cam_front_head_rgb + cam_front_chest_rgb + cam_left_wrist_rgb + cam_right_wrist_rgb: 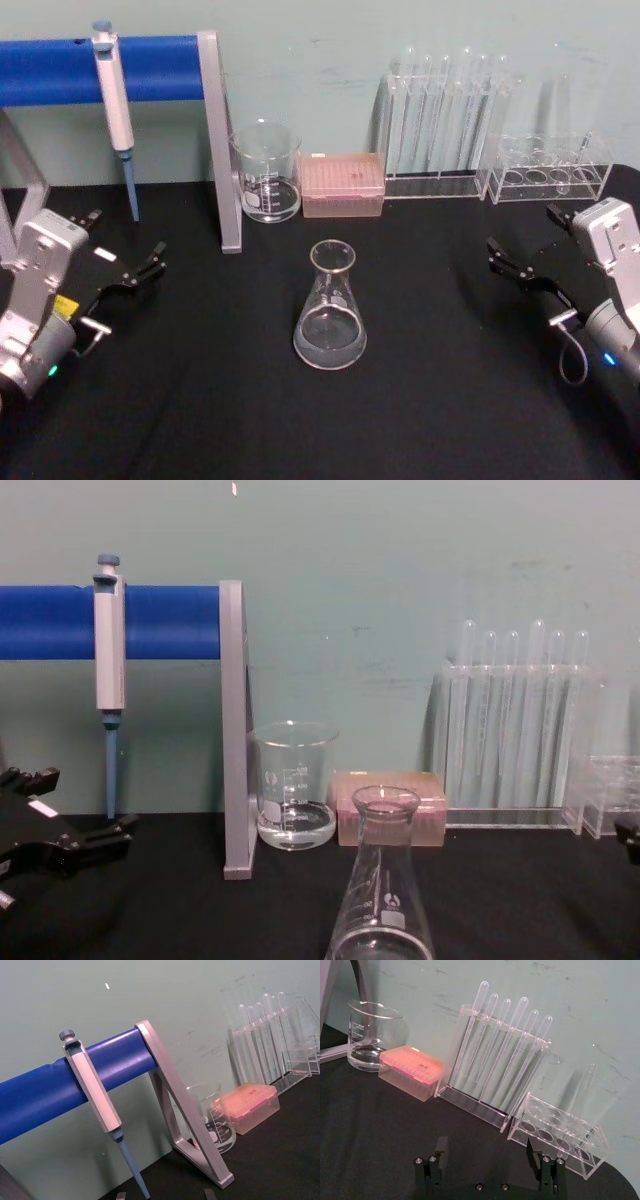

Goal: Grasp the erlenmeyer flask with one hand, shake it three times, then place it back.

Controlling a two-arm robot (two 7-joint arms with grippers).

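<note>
Erlenmeyer flask | clear glass, conical | upright on black table

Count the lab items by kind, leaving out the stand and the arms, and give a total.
Erlenmeyer flask: 1
Beaker: 1
Pink tip box: 1
Pipette: 1
Clear racks: 2 (tall rack, low rack)
Test tubes: 7
Total: 13

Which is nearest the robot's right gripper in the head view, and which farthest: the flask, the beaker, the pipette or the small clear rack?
From the right gripper:
1. Small clear rack, just behind it by the wall.
2. Erlenmeyer flask, at the table's centre.
3. Beaker, at the back, left of centre.
4. Pipette, hanging at the far left.
</note>
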